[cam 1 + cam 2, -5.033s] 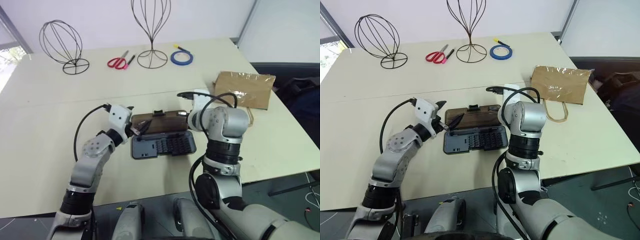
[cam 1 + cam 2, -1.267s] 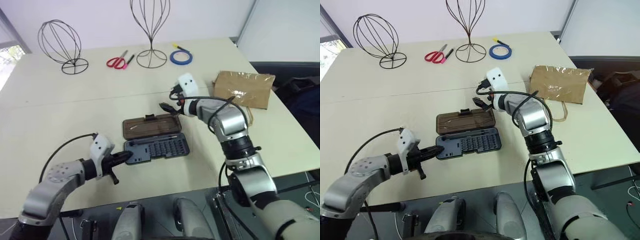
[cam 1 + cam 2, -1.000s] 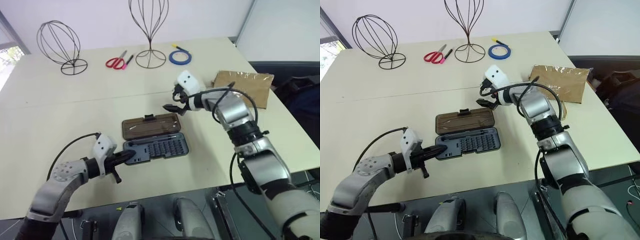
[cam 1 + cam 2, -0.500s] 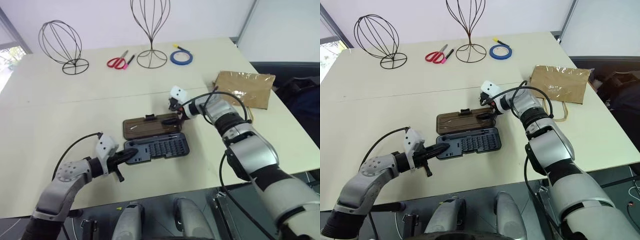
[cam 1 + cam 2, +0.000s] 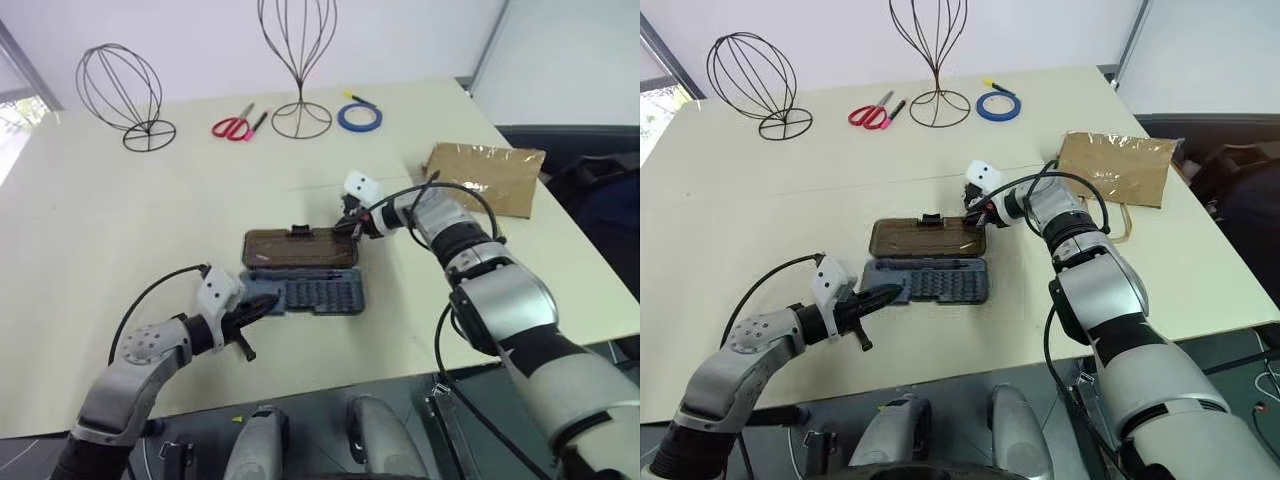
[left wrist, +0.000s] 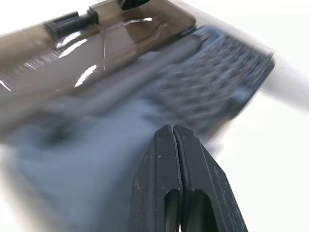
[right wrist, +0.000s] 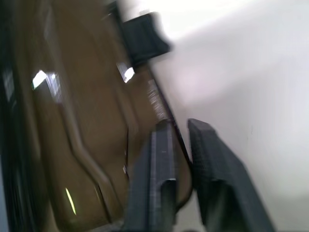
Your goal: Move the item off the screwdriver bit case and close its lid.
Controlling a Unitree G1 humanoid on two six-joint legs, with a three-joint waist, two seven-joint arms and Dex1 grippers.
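Observation:
The screwdriver bit case (image 5: 305, 292) lies open mid-table, dark grey with rows of bits. Its smoky-brown lid (image 5: 300, 248) is spread out behind the base. My right gripper (image 5: 347, 226) is shut on the lid's far right corner; in the right wrist view the lid's edge (image 7: 82, 121) sits between the two fingers (image 7: 161, 145). My left gripper (image 5: 266, 304) is shut and empty, its tip at the left end of the base (image 6: 207, 82). The item, a brown paper bag (image 5: 485, 178), lies flat on the table to the right, apart from the case.
Two wire head forms (image 5: 122, 88) (image 5: 298, 60) stand at the back of the table. Red scissors (image 5: 233, 126), a marker and a blue tape roll (image 5: 359, 116) lie near them. The table's right edge runs just beyond the bag.
My right gripper's fingers have shut on the lid's right corner, and the lid looks slightly tilted up there. The left gripper has moved down to the base's left end.

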